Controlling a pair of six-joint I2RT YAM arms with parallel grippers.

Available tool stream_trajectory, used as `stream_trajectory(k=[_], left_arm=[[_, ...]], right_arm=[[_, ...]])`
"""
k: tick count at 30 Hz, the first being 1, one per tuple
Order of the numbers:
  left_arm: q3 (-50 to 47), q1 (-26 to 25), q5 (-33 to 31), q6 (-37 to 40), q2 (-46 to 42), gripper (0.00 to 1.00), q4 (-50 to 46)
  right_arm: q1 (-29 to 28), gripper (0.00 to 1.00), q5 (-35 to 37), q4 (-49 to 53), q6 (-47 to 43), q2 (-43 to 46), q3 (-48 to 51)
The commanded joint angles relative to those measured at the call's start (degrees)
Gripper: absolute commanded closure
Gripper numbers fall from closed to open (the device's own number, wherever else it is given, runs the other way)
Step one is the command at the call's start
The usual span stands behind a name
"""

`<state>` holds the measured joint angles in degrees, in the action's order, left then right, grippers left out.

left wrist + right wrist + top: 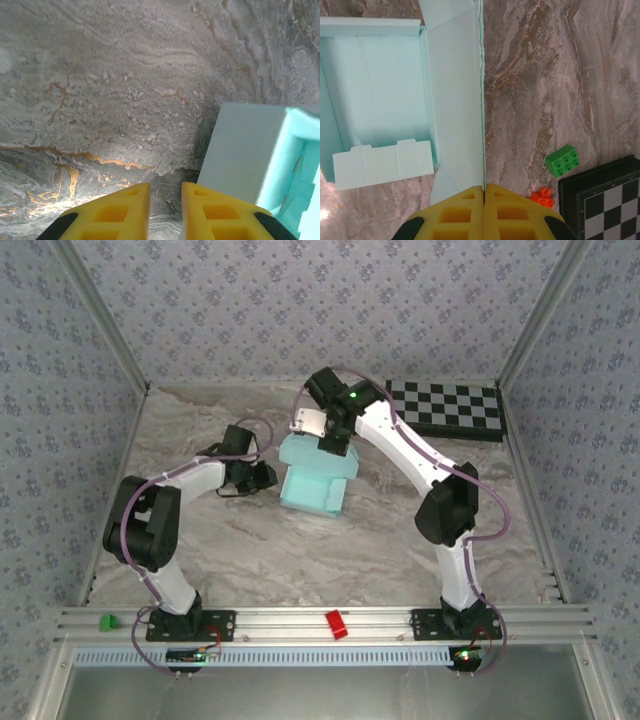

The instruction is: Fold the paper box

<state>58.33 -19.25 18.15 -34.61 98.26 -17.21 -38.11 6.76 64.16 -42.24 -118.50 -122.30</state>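
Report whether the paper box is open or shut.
Open: paper box has walls up, inside bare; right end effector pinches one flap.

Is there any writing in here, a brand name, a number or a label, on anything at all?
None can be read.
Paper box: plain turquoise card, unprinted.
Checkerboard: black and white squares only.
Green brick: bare studs, no lettering visible.
Arms: no legible marking.
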Motion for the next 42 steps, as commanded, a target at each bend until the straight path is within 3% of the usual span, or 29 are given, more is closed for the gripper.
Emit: stream_trajectory(k=[1, 5, 10, 19, 29, 35, 38, 42], left_arm=[[-0.96, -1.22, 1.37, -1.61, -1.67, 0.77, 1.99], [-2.22, -2.19, 1.79, -3.02, -1.84, 0.78, 3.60], [-3.11, -3.31, 2.48, -4.40, -1.41, 0.78, 5.74], [-3.55, -4.53, 4.74, -5.73, -0.53, 0.78, 8.59], [-4.45, -5.99, 8.24, -6.96, 0.43, 0.78, 12.28], [-4.01, -6.81, 10.23, -7.32, 0.66, 0.77, 14.12], [-4.17, -6.84, 8.64, -6.79, -0.92, 0.76, 13.44], [-3.09, -6.77, 2.02, -3.16, -4.81, 0.71, 7.37]], right_arm=[[-0.62, 0.91, 0.95, -1.18, -5.23, -1.21, -1.80], [-1.02, 0.85, 0.51, -2.04, -5.82, -0.78, -1.80], [-1.14, 0.62, 0.21, -2.90, -5.85, 0.26, -2.02], [0.66, 0.53, 3.19, -11.75, 4.26, 8.01, 2.65], [8.05, 0.49, 2.24, -22.94, 30.35, 26.33, 24.83], [16.20, 0.47, -6.79, -28.52, 46.41, 37.27, 40.89], [19.49, 0.47, -10.89, -30.94, 51.01, 41.04, 47.81], [21.68, 0.47, -13.34, -33.07, 54.54, 44.15, 56.76]])
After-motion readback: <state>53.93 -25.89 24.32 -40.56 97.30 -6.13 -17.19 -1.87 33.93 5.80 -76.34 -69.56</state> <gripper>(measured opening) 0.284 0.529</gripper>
